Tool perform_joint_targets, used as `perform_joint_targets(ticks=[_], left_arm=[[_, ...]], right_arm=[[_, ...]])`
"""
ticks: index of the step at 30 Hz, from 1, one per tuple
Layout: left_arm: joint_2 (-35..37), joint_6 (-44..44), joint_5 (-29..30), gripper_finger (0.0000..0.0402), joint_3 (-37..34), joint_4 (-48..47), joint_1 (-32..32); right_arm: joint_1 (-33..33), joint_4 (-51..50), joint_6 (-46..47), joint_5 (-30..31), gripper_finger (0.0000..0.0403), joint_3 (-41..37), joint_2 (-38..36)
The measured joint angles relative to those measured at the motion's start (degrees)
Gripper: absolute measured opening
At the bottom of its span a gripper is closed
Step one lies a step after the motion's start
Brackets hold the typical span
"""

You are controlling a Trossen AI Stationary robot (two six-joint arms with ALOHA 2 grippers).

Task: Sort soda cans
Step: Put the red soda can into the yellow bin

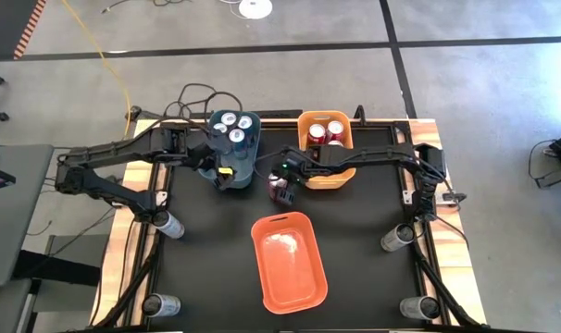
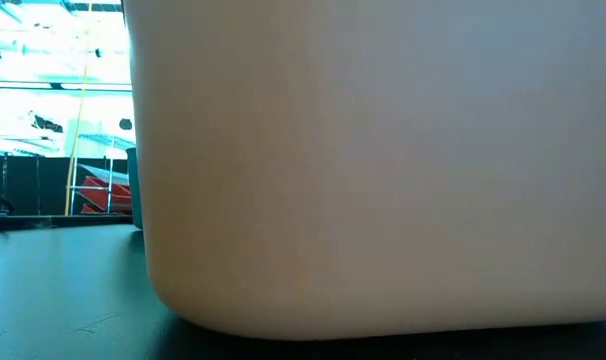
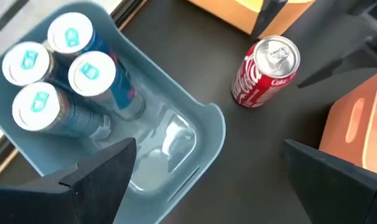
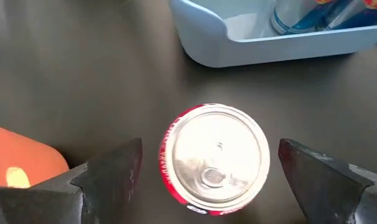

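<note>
The right gripper [image 4: 207, 180] hangs directly above a red can [image 4: 214, 160] that stands upright on the black table [image 1: 216, 268], and its two fingers are spread wide, one on each side of the can, not touching it. I take this red can as my landmark. Just beside it is the blue bin [image 3: 176, 134], which holds four blue cans [image 3: 51, 71] with their tops up. The yellow bin [image 1: 341, 176] is close behind the red can and already has red cans [image 1: 327, 132] in it. The empty orange bin [image 1: 290, 261] lies near the can on the other side, toward the front of the table.

The left gripper [image 3: 207, 177], also spread, hovers over the blue bin and holds nothing.

The step, as I judge, is to grasp the red can. To do it well, the right gripper should go straight down, keep the can centred between the fingers, and close on the body under the rim. The lift should be vertical, so that the can does not knock the blue bin, and then high enough to pass over the wall of the yellow bin.
</note>
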State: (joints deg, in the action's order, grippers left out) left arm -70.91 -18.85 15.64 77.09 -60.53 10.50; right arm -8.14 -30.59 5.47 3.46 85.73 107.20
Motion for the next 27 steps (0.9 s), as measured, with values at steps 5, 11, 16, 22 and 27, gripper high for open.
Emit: perform_joint_targets(ticks=[5,11,16,22,27], left_arm=[[0.1,-1.7,0.0,0.0394,-0.5,0.5,0.0],[0.1,-5.8,0.0,0.0394,-0.5,0.8,0.0],[0.1,-6.5,0.0,0.0394,-0.4,-2.1,-0.7],[0.1,-6.5,1.0,0.0394,-0.4,-2.5,-0.8],[0.1,-6.5,1.2,0.0394,-0.4,-2.7,-0.8]], right_arm=[[-0.3,0.6,-1.0,-0.3,0.0393,0.0,0.8],[-1.8,0.7,0.5,-1.0,0.0393,0.0,3.8],[-2.0,0.3,2.9,-0.9,0.0372,0.0,4.2],[-2.0,0.1,1.7,-0.8,0.0277,0.0,4.0],[-2.0,-0.6,1.6,-0.8,0.0276,0.0,3.1]])
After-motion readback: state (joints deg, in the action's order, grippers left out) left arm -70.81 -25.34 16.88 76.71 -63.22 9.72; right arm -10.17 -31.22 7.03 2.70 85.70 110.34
